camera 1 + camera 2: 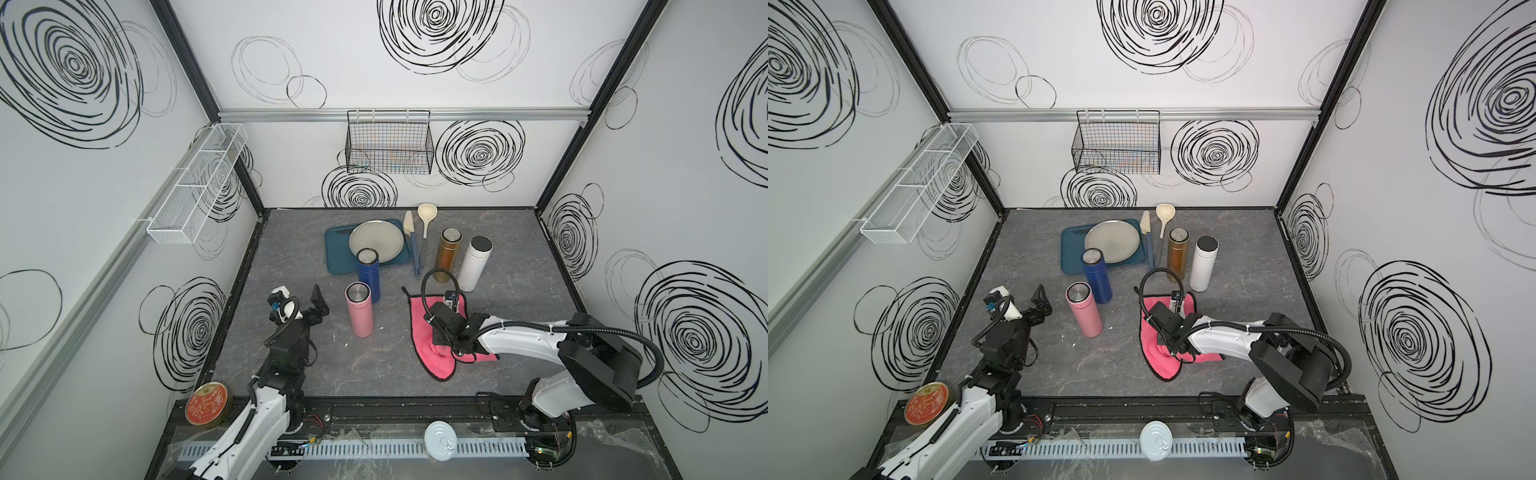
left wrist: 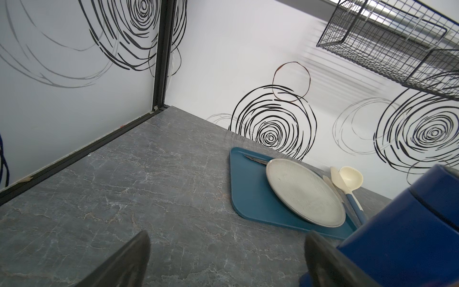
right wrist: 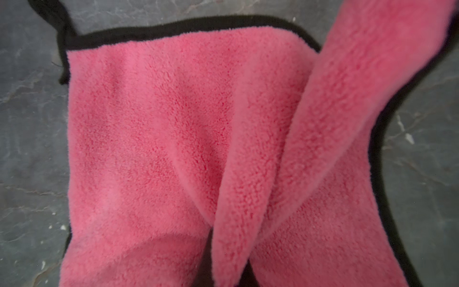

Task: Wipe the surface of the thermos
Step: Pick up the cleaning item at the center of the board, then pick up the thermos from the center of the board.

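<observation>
My two top views: mounted high at front, looking down and toward back wall, whole table (image 1: 374, 374) in frame, nearly identical pictures. Left wrist cam: low over table, facing back corner; I share tray (image 2: 248, 193), plate (image 2: 303, 191) with top views. Right wrist cam: pressed close, looking down on cloth (image 3: 173, 136); same cloth right of centre in both top views.
</observation>
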`<state>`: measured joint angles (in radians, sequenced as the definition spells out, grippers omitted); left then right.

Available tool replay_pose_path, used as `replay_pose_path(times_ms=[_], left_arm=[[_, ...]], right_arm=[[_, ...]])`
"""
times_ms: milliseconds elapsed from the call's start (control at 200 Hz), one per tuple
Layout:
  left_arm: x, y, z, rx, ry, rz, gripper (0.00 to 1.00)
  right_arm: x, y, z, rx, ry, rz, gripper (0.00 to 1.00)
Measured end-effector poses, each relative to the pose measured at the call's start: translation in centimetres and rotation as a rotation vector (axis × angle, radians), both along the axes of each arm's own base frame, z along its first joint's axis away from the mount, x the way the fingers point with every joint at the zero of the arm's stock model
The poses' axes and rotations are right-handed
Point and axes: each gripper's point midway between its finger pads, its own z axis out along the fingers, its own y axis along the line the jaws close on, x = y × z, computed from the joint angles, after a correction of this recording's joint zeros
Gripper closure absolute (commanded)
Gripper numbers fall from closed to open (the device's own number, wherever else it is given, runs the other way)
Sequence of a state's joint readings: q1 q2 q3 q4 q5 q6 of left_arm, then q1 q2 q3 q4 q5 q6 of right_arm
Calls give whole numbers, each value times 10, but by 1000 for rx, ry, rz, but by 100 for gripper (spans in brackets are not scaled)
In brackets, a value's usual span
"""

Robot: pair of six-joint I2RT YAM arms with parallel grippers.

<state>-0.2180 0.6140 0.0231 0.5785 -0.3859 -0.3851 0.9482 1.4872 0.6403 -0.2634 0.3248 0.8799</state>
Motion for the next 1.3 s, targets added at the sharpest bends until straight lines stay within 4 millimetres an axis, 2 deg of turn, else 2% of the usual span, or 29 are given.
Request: replay_pose_path(times_ms=[90, 165, 270, 395, 490, 625, 786, 906, 1011, 1151, 1301], left_arm=[[1, -4, 5, -2, -3, -23, 1], [1, -14, 19, -6, -25, -73, 1], [-5, -38, 56, -1, -102, -185, 1], [-25, -64, 103, 15, -218, -313, 1], [-38, -82, 117, 35, -260, -402, 1], [-45, -114, 106, 82, -227, -547, 1], [-51, -157, 75, 182, -124, -687, 1], [-55, -179, 57, 271, -76, -732, 1], [-51, -185, 47, 331, -51, -701, 1], [-37, -176, 32, 389, 4, -596, 1], [-27, -166, 35, 383, -1, -518, 1]], right_arm=[[-9, -9, 4, 2, 17, 1, 100], [-14, -18, 12, 1, 14, -2, 100], [-7, -19, 39, 61, -57, -17, 100], [7, -19, 72, 166, -171, -43, 100], [16, -28, 81, 212, -230, -81, 100], [18, -46, 82, 238, -283, -121, 100], [13, -55, 86, 276, -330, -131, 100], [12, -60, 87, 287, -347, -139, 100], [11, -62, 87, 289, -355, -144, 100], [11, -65, 89, 295, -364, -149, 100], [11, -66, 87, 292, -364, -154, 100]])
